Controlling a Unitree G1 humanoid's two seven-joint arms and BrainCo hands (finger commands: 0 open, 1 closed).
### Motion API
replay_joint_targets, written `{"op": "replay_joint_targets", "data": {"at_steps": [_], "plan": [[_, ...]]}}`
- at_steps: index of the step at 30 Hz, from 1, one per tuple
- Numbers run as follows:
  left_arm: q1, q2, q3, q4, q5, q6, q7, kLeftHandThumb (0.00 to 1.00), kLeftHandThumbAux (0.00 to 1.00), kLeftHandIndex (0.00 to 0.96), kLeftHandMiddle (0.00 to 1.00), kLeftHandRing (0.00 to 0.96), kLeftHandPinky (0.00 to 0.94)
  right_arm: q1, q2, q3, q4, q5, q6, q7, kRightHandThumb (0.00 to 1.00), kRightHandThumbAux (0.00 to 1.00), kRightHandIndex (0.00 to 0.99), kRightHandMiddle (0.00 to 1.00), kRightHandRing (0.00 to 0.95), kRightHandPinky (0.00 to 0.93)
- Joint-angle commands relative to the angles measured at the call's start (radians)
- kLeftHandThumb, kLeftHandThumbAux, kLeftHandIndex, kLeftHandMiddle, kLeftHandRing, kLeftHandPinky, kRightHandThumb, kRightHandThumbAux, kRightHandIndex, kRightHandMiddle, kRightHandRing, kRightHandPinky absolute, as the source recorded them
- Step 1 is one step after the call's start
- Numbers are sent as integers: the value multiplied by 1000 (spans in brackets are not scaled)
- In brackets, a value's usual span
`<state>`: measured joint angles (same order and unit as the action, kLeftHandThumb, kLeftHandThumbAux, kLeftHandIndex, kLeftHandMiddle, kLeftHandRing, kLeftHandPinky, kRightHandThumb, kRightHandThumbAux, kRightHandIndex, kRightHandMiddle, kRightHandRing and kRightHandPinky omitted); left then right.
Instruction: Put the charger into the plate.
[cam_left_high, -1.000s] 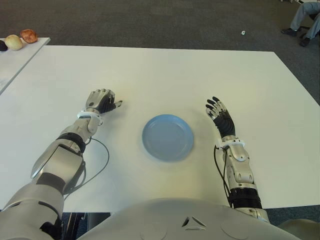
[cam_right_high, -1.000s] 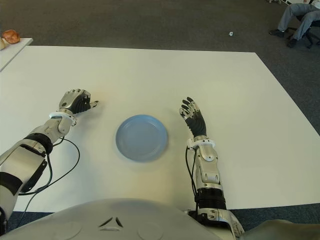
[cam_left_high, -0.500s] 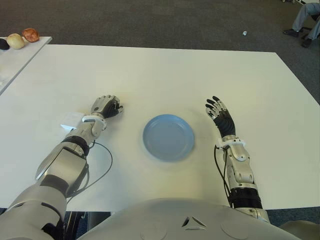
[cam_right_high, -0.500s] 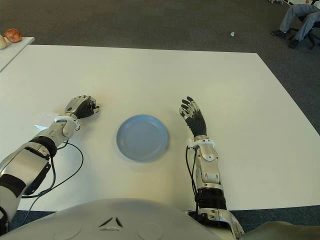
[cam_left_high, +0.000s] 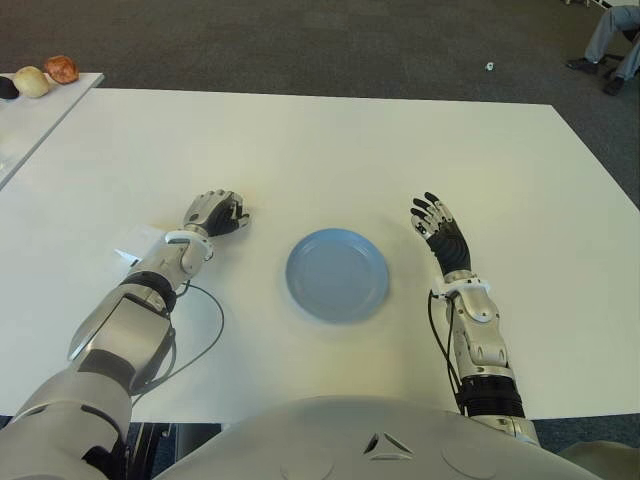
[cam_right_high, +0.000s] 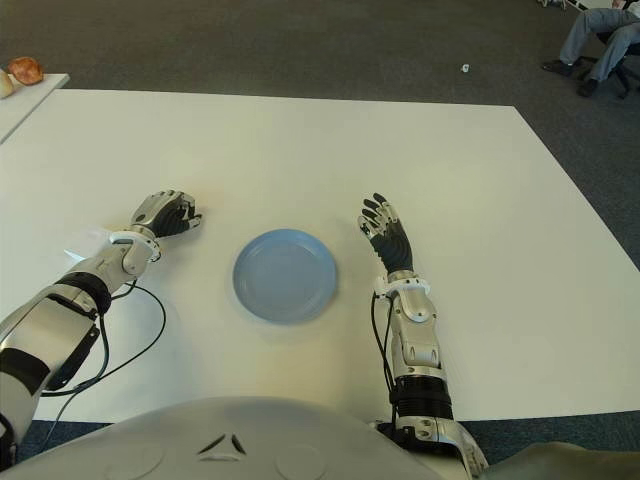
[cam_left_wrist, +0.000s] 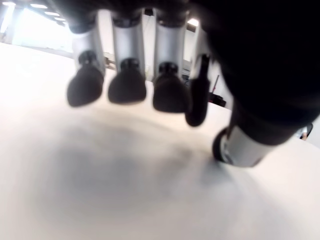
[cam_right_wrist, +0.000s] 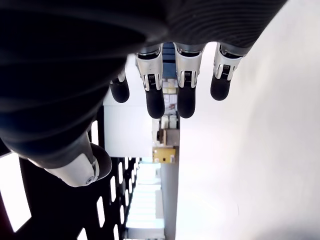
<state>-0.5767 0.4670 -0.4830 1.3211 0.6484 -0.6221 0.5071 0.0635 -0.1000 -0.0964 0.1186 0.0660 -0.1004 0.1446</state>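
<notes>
Since a second ago the left hand (cam_left_high: 214, 212), fingers curled and holding nothing, has drawn nearer the blue plate (cam_left_high: 337, 274); the right hand (cam_left_high: 440, 233) stays open.

- White tabletop (cam_left_high: 330, 150): you see it bare at the far end.
- Side table (cam_left_high: 30, 115), far left: three small round items (cam_left_high: 40, 78).
- Dark carpet (cam_left_high: 300, 40) beyond.
- Seated person's legs (cam_right_high: 590, 40), far right.
</notes>
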Motion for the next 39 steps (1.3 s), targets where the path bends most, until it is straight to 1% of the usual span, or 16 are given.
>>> {"op": "replay_joint_targets", "data": {"at_steps": [1,5,6,7,8,10,11,12,15,16,17,19,20,24,31,39], "plan": [[-8,15,-14,1,21,-26,-28,697,692,439,791,775,684,6,1,1,12,16,11,11,0,644,17,166,132,66],[-23,21,-29,1,30,-36,-79,689,699,426,643,611,510,7,1,3,20,16,5,19,0,649,18,167,135,71],[-27,22,-32,0,32,-40,-89,577,623,386,579,545,446,7,1,3,21,15,4,20,0,649,19,167,135,69],[-32,24,-37,-2,38,-48,-96,536,596,371,556,522,423,7,1,4,22,14,2,22,0,649,20,167,135,68],[-36,25,-41,-4,41,-53,-100,471,552,324,499,466,367,8,1,4,23,14,1,23,0,647,20,167,135,67],[-39,29,-46,-7,48,-65,-103,400,503,257,427,397,300,8,1,4,25,12,-1,24,0,645,21,167,135,66],[-44,38,-49,-24,51,-85,-109,389,496,245,414,385,289,8,1,6,26,10,-2,24,0,644,22,167,135,66],[-48,43,-53,-37,53,-98,-113,357,479,200,346,319,238,8,1,6,29,9,-4,24,0,640,22,166,135,64],[-57,54,-63,-62,63,-110,-122,309,456,128,242,218,155,9,2,9,32,6,-8,25,0,634,22,164,134,63],[-58,55,-66,-70,67,-111,-121,296,440,96,189,162,110,9,2,9,34,5,-9,25,0,631,23,164,134,64],[-63,56,-70,-79,73,-111,-121,291,434,85,170,142,94,9,3,10,35,5,-9,26,0,630,23,163,134,65],[-72,59,-77,-93,84,-113,-119,286,401,43,95,73,48,9,4,12,35,6,-7,27,0,627,24,163,134,70],[-75,61,-79,-98,89,-113,-118,288,370,27,61,46,30,9,5,13,34,7,-6,27,0,626,25,163,135,74],[-86,65,-90,-112,106,-116,-107,295,285,5,12,9,6,10,6,15,39,4,-8,24,0,618,27,164,137,77],[-83,100,-88,-203,111,-158,-123,299,182,0,0,0,0,8,7,13,50,10,-16,29,0,626,31,175,142,70],[-64,126,-78,-267,106,-179,-138,284,154,0,0,0,0,5,4,11,65,12,-27,38,0,630,28,166,135,63]]}}
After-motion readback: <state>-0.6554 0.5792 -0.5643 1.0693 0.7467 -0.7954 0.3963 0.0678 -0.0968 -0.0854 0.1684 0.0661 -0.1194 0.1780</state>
